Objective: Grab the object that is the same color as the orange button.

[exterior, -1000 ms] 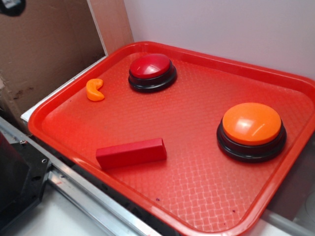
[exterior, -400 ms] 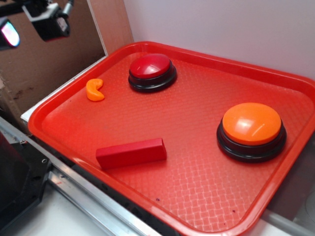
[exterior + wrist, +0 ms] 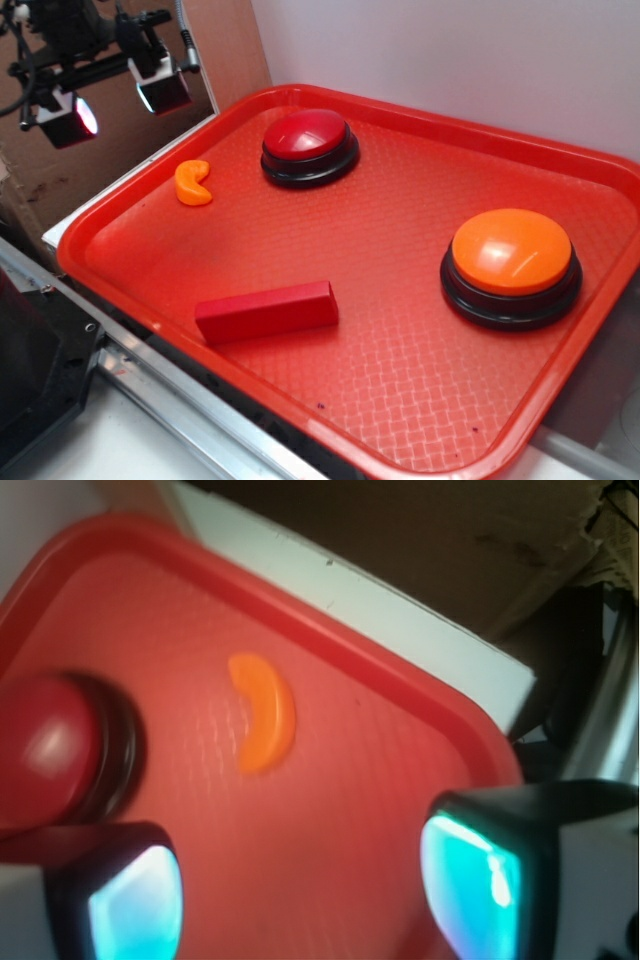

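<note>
— Where do we see the gripper (image 3: 118, 100)?

— In the upper left of the exterior frame, up in the air over the cardboard and outside the red tray (image 3: 400, 420). Its two fingers stand wide apart and we see nothing between them.

— And the wrist view?

— Both fingertips (image 3: 130, 900) sit along the bottom edge of the frame, one at lower left and one at lower right, with bare tray between them.

— Where is the orange crescent piece (image 3: 193, 183)?

— On the tray near its upper-left rim, left of the red button (image 3: 309, 142) and apart from it. In the wrist view we find it just above centre, its curve bulging right.

— The rest?

— The orange button (image 3: 511, 260) sits at centre right, well apart from the crescent. The red block (image 3: 266, 311) lies near the tray's lower-left rim.
</note>
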You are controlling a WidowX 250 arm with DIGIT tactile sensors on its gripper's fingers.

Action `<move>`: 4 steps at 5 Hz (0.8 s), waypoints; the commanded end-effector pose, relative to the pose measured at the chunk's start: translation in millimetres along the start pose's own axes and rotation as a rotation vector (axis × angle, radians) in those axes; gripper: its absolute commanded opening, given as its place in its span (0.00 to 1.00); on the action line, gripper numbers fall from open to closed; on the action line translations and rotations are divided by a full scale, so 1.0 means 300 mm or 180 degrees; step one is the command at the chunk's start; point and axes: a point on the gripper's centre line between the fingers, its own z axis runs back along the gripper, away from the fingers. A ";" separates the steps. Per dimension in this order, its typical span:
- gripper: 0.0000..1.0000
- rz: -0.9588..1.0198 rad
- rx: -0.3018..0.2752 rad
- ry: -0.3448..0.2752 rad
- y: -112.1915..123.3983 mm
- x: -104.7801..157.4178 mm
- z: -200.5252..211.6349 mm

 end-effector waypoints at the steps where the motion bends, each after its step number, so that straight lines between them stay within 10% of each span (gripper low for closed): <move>1: 1.00 0.0205 0.0037 0.0014 -0.011 0.047 -0.115; 4: 1.00 0.0443 0.0054 -0.0022 -0.022 0.102 -0.215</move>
